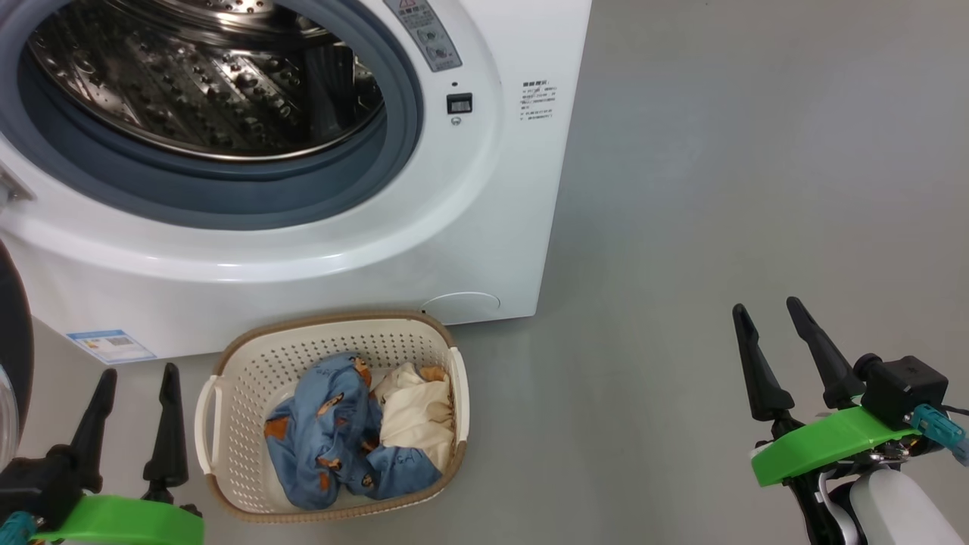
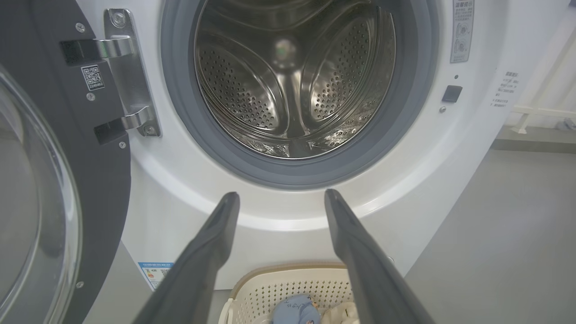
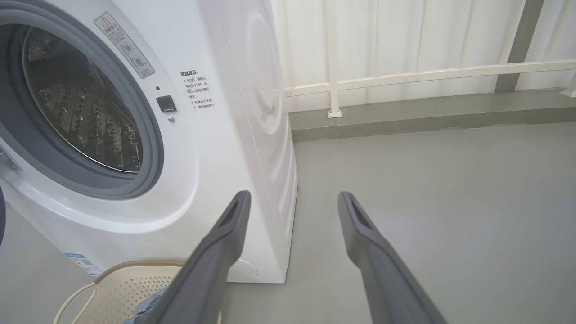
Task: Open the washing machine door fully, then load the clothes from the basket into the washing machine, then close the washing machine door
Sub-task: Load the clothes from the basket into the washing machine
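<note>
left gripper point(image 1: 138, 374): fingers point(image 1: 168, 424) spread wide, nothing between them, touching nothing. it hangs just left of the basket point(image 1: 333, 321), tips pointing at the lower front of the washing machine point(image 1: 484, 227). in the left wrist view the tips frame the white panel under the opening, and the basket's far rim sits between the finger bases. right gripper point(image 1: 766, 307): also spread wide and empty, over grey floor point(image 1: 719, 189), well apart from the basket and right of the machine's front corner. in the right wrist view one finger overlaps the machine's lower right edge and the other lies over floor. clothes point(image 1: 356, 431) are all in the basket, bunched and touching: blue piece point(image 1: 322, 439) with orange-brown prints at left and front, cream piece point(image 1: 416, 416) at right rear. the left gripper is the nearer one, beside the basket's white left handle. basket is on the floor close in front of the machine, below the opening; can't tell if it touches the panel. washing machine door point(image 2: 105, 180) is swung out to the left on a metal hinge point(image 2: 130, 72), with the black rim and glass bowl at the left edge of the left wrist view. drum point(image 2: 288, 90) shows bare perforated steel, ringed by the grey gasket point(image 2: 180, 112). blue label point(image 1: 112, 346) is low on the front, just past the left fingertips. white railing point(image 3: 405, 74) stands behind the machine's right side.
</note>
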Tool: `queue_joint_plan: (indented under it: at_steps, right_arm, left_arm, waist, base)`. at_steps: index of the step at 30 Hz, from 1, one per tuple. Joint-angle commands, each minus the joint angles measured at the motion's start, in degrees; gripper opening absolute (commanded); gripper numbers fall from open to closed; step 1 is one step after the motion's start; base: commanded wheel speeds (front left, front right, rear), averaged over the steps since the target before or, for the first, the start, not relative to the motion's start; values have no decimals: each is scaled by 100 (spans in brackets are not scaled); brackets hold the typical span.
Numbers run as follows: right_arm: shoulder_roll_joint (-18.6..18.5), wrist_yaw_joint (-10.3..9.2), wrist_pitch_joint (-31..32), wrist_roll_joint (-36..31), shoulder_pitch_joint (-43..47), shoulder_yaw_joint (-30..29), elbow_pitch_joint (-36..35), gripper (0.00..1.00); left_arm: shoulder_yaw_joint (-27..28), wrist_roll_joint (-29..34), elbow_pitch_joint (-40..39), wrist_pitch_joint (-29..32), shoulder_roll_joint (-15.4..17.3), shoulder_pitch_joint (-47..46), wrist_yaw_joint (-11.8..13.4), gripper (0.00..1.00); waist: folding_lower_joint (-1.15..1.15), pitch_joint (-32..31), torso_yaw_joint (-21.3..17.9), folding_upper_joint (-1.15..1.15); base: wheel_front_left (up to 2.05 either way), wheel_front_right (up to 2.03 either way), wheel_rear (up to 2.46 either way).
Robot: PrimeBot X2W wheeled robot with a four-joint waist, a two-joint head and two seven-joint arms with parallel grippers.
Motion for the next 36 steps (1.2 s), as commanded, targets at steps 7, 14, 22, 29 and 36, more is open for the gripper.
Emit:
queue_joint_plan:
  at_steps: [7,14,22,29,36]
  right_arm:
    - [-14,32,-70,-8,-152,83,-157,100]
    - [40,32,-70,-24,-220,130,-189,100]
    - [87,32,-70,-50,-368,128,-242,100]
    - [160,32,-70,-90,-519,160,-284,100]
    - [260,32,-70,-137,-803,151,-389,100]
  left_arm:
    - [99,78,-9,-37,63,-190,4,100]
    - [-77,70,243,-37,26,-274,4,100]
    - [-289,27,706,-37,59,-488,4,100]
    - [-545,-96,1234,-37,97,-811,4,100]
    - [-848,-400,1902,-37,237,-1298,4,100]
  waist:
    - [0,73,-3,0]
    - [0,228,-24,0]
    - [0,521,-64,0]
    - [0,882,-122,0]
    - [0,1456,-188,0]
  base:
    - [0,0,0]
    - [0,0,0]
    - [0,0,0]
    - [0,0,0]
    - [0,0,0]
